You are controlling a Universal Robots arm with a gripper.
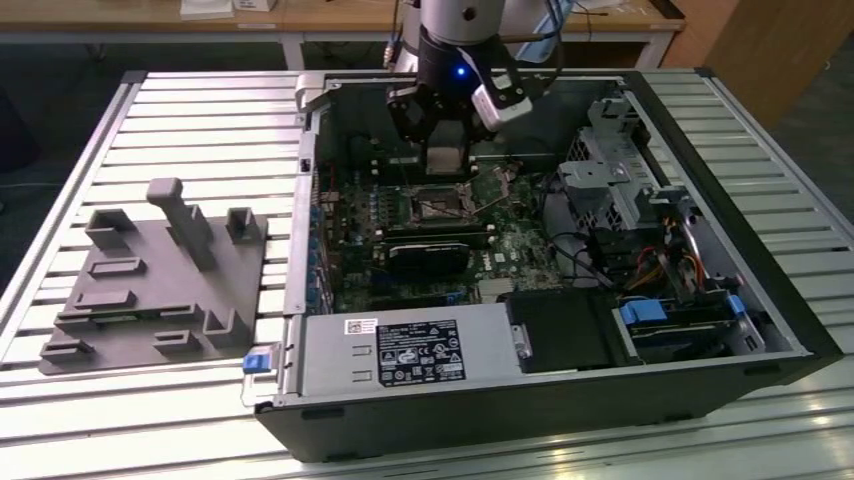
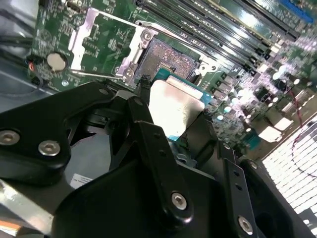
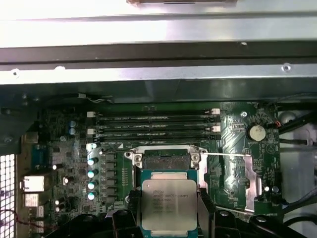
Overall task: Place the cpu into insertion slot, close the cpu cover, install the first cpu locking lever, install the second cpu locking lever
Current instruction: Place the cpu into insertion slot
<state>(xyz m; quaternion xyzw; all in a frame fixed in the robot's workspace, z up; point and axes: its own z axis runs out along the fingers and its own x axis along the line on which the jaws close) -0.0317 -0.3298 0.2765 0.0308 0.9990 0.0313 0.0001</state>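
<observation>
- In the exterior view, an open computer case point(image 1: 534, 425) lay on a slatted table point(image 1: 80, 420). It held a green motherboard point(image 1: 354, 280), a black card point(image 1: 427, 252), a silvery power supply point(image 1: 400, 355) against the near wall, and a drive bay point(image 1: 667, 325) at the exterior view's right.
- The gripper point(image 1: 447, 165) hung inside the case over the far part of the motherboard, just beyond the socket point(image 1: 434, 207).
- A grey fixture plate point(image 1: 147, 290) lay on the table at the exterior view's left, apart from the case.
- In the second wrist view, the gripper point(image 2: 173, 106) was closed on the cpu point(image 2: 173, 99), with a black finger point(image 2: 148, 129) against its edge. The cpu was near the socket point(image 2: 168, 57) but not seated in it.
- The cover point(image 2: 81, 37) was folded open beside the socket, leaving the contact field bare. A coin battery point(image 2: 56, 61) sat just beside the cover.
- In the first wrist view, the cpu point(image 3: 169, 203) faced silvery side up between the fingers point(image 3: 205, 208). The socket point(image 3: 166, 159) lay just beyond it, the cover point(image 3: 253, 181) lay open to one side, and the memory slots point(image 3: 153, 126) were farther off.
</observation>
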